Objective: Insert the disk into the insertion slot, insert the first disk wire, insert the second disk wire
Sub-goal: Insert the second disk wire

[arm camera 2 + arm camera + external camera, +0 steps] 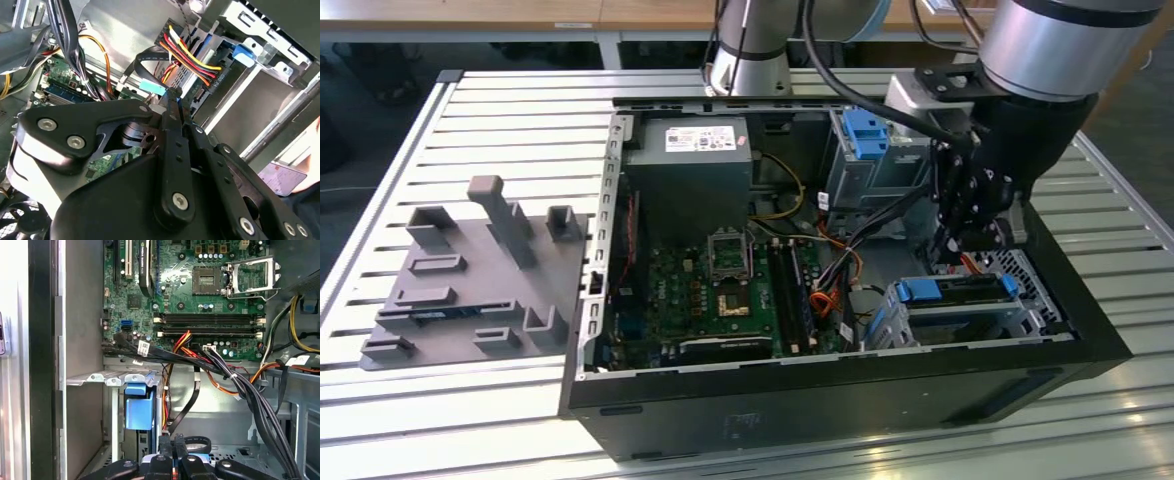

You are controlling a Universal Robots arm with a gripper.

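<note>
The arm (pixel 1041 60) reaches steeply down, its gripper (pixel 172 95) pointing downward with fingers (pixel 165 447) pressed together.

The robot arm (pixel 1047 40) is shiny silver on top, black lower down. Its black gripper (pixel 172 102) has flat metal bars — dotted with round silver screws.

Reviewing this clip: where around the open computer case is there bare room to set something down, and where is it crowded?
Bare slatted table lies behind the grey fixture block, and in front of the case. Crowded: the case corner around the disk, where the claw hangs among the wires.
</note>
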